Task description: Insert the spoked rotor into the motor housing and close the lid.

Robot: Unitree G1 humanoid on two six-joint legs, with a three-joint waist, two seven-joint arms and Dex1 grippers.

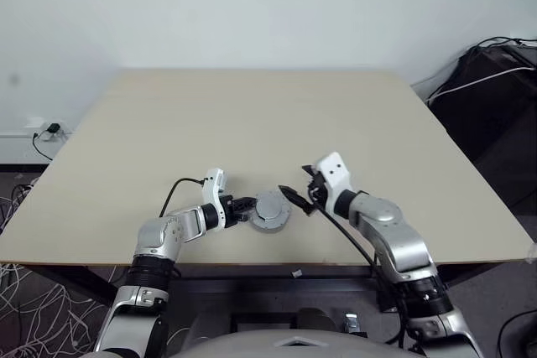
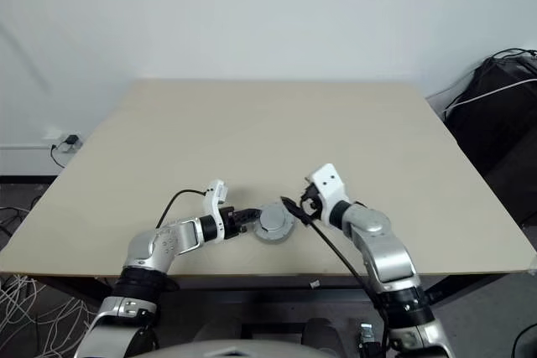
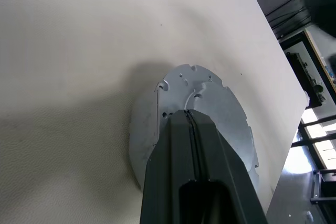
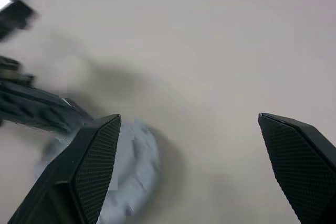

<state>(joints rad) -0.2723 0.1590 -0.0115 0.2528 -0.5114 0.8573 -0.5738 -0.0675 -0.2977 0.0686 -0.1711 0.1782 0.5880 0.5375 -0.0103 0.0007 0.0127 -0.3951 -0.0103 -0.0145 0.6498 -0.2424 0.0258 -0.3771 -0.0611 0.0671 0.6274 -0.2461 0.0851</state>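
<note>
Beige laminate covers the broad table (image 1: pixel 252 123) that spreads in front of me, pale and bare across its far half, with a white wall behind it and dark gear with cables off its far right corner. Both my arms reach in over the near edge toward the middle. Between them, close to the near edge, sits the grey metal lid (image 1: pixel 271 208), a flat round disc lying level on top of a short round body; I take that body for the motor housing, though its dark side and what is inside it are hidden under the lid. My left gripper (image 1: pixel 244 205) comes in from the left, its two black fingers (image 3: pixel 194 145) pressed together with no gap, their tips resting against the left part of the lid's top face, where small notches and holes show in the bright metal. They pinch nothing. My right gripper (image 1: pixel 295 196) hangs just to the right of the lid, raised a little above the table and tilted down toward it, its textured fingers (image 4: pixel 97 156) spread wide apart and empty, clear of the disc.
</note>
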